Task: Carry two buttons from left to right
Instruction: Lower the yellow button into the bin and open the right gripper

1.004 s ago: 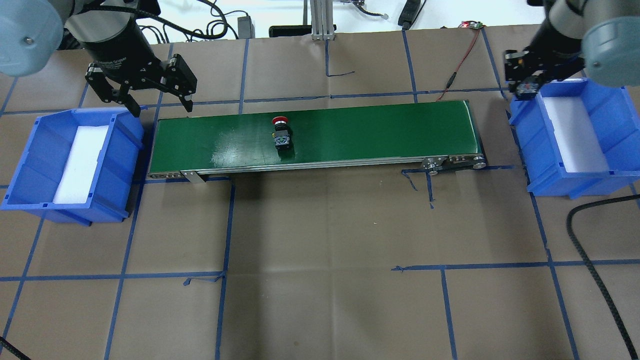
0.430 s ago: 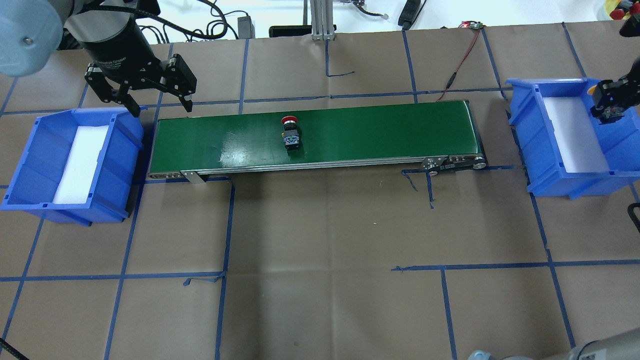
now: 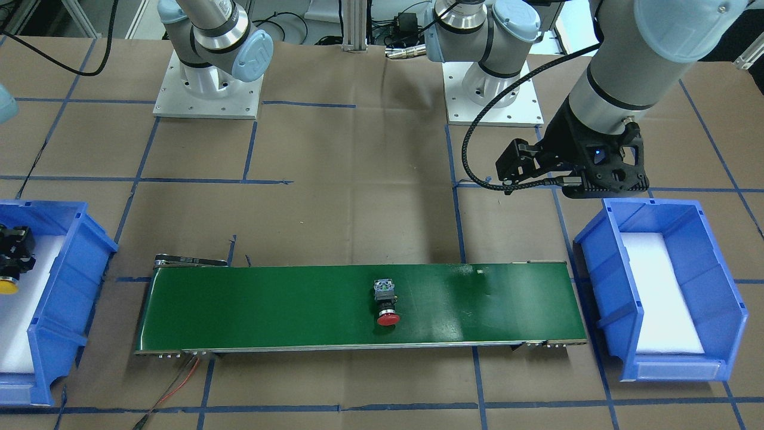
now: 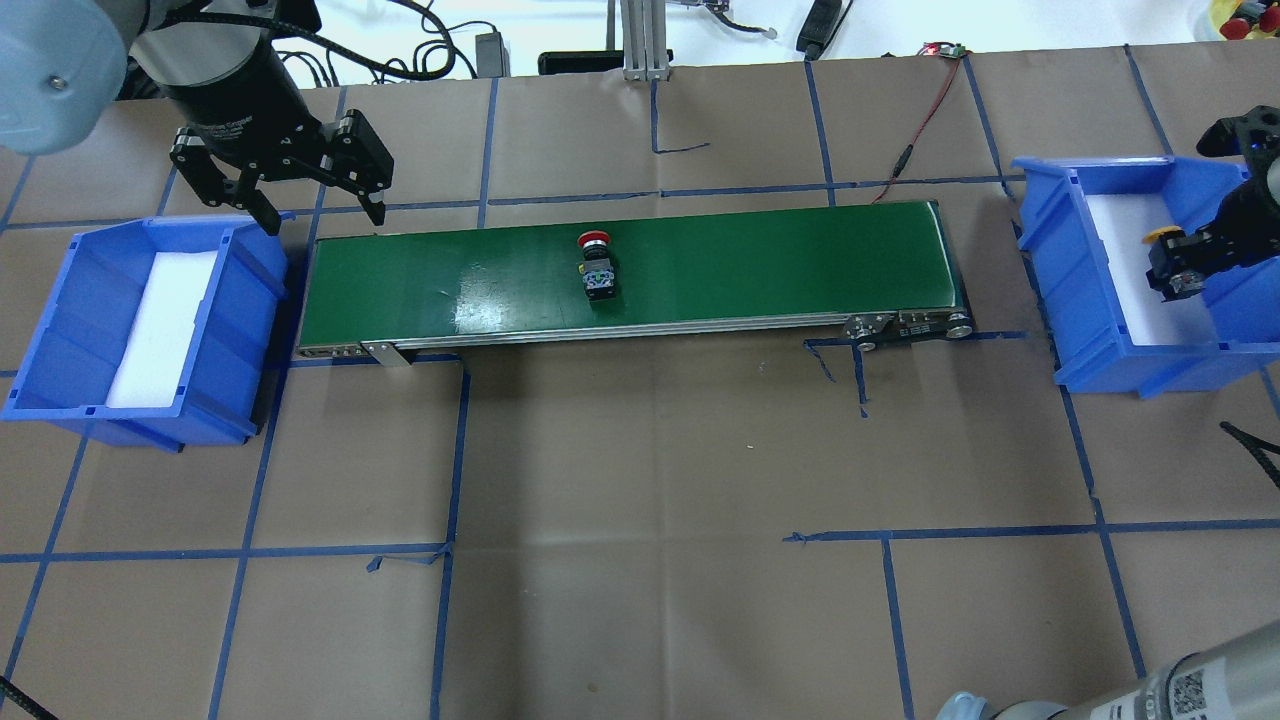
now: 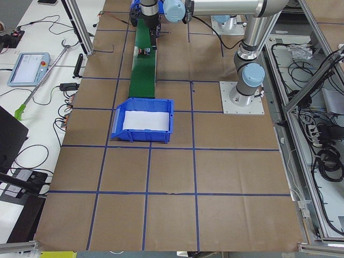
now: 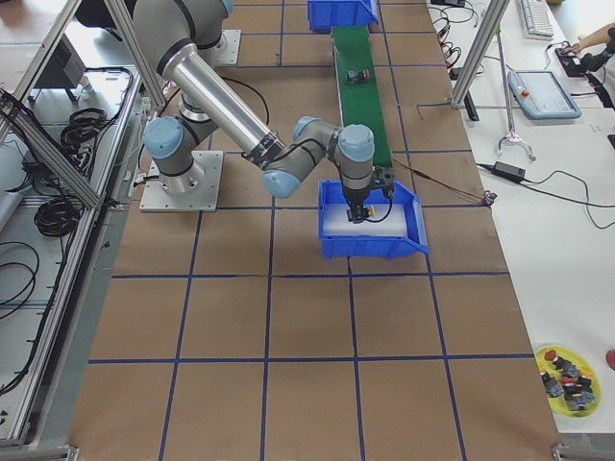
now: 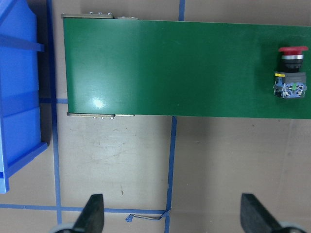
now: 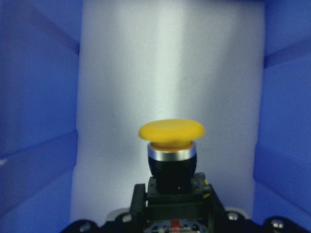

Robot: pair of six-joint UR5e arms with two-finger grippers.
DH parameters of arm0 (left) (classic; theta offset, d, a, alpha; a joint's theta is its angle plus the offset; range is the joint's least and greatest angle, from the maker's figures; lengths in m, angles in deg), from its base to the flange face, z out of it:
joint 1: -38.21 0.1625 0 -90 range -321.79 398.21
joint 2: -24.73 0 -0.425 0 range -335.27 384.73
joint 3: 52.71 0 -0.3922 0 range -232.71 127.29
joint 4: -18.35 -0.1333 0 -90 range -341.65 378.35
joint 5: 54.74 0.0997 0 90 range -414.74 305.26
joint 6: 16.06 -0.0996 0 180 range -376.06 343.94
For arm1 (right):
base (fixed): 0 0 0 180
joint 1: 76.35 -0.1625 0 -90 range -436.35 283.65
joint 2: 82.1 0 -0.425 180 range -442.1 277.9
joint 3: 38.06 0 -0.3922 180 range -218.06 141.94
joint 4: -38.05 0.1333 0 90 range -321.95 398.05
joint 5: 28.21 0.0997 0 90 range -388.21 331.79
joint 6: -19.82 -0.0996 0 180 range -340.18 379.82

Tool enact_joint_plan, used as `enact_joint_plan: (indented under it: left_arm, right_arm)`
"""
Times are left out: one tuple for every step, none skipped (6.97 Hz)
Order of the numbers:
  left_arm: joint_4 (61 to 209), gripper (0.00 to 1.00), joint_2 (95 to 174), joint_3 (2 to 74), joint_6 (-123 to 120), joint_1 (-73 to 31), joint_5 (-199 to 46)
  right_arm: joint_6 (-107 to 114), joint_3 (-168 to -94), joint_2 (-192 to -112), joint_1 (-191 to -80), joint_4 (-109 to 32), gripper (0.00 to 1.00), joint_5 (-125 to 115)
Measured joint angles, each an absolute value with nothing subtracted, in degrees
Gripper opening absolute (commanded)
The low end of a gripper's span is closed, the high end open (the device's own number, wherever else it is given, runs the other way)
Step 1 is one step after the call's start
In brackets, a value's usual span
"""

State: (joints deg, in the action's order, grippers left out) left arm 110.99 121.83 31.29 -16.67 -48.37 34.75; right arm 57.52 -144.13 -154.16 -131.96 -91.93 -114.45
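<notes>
Green conveyor belt [image 4: 760, 260] runs L–R across mid surface [image 4: 650, 480], which is brown paper w/ a blue tape grid [image 4: 450, 470]. Left blue bin [image 4: 60, 330] and right blue bin [image 4: 1065, 270] sit just off the belt ends, each w/ a white foam pad [image 4: 165, 320] on its floor. Red wire [image 4: 925, 115] runs from near the belt's far right corner to the back edge. Alu. post [image 4: 640, 40] stands back centre.

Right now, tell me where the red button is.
In the overhead view the red button lies on its side on the green conveyor belt, near mid-length, slightly toward the robot's left, cap pointing to the far edge.
</notes>
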Motion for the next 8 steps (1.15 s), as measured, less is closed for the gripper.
enact_joint_plan:
  left_arm:
    - [111.0,0.99,121.7,31.5,-16.7,-48.4,34.8]
    - [111.0,0.99,121.6,31.6,-16.7,-48.4,34.8]
    - [111.0,0.99,121.5,31.5,-16.7,-48.4,34.8]
    - [111.0,0.99,121.5,31.4,-16.7,-48.4,34.8]
    - [111.0,0.99,121.5,31.3,-16.7,-48.4,34.8]
    - [111.0,0.99,121.5,31.3,-16.7,-48.4,34.8]
    - [111.0,0.99,121.5,31.2,-16.7,-48.4,34.8]
    - [111.0,0.99,121.5,31.1,-16.7,-48.4,34.8]
  right_arm:
    - [57.6,-145.9,-153.4,-131.9,-93.6,0.04,-114.5]
    - [57.6,-147.1,-152.9,-131.8,-94.4,0.04,-114.6]
    - [57.6,-147.9,-152.9,-131.8,-94.7,0.07,-114.9]
    - [57.4,-148.2,-152.9,-131.8,-94.8,0.47,-115.1]
    - [57.3,-148.2,-153.0,-131.8,-94.9,0.96,-115.3]
    - [57.2,-148.1,-153.1,-131.8,-95.0,0.99,-115.3]
    - [57.0,-148.0,-153.2,-131.8,-95.0,0.99,-115.1]
    - [56.9,-147.9,-153.4,-131.8,-94.9,0.99,-115.0]
